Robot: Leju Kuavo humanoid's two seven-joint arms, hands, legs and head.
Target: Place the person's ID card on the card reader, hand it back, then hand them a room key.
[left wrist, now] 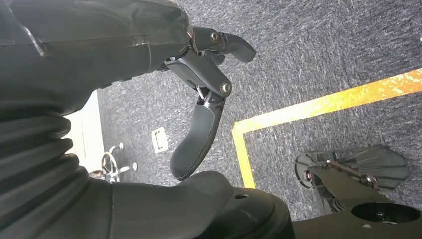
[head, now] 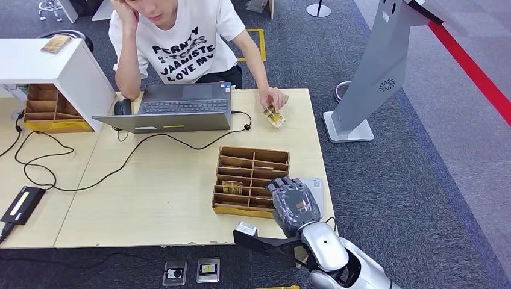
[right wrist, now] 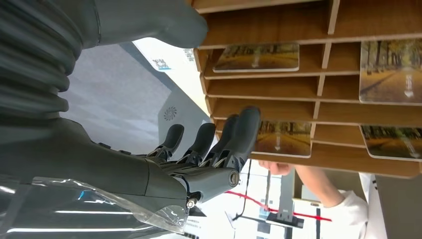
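Observation:
My right hand (head: 293, 203) hovers at the near right corner of a wooden slotted organiser (head: 250, 180), fingers stretched out and holding nothing. In the right wrist view its fingertips (right wrist: 242, 130) lie against a slot edge beside a key card (right wrist: 281, 137) printed with an autumn road; more such cards (right wrist: 257, 56) sit in other slots. Several key cards show in the head view. A white flat device (head: 316, 188) with a printed code lies just right of the organiser. Across the table a person's hand holds a small yellowish card (head: 274, 116) on the tabletop. My left hand (left wrist: 196, 134) hangs over grey carpet, empty, fingers loosely apart.
An open laptop (head: 175, 107) and mouse (head: 123, 106) stand before the seated person, with black cables running left to a black device (head: 23, 205). A second organiser (head: 51, 108) sits under a white shelf (head: 54, 63) at far left. A grey kiosk stand (head: 379, 66) rises right of the table.

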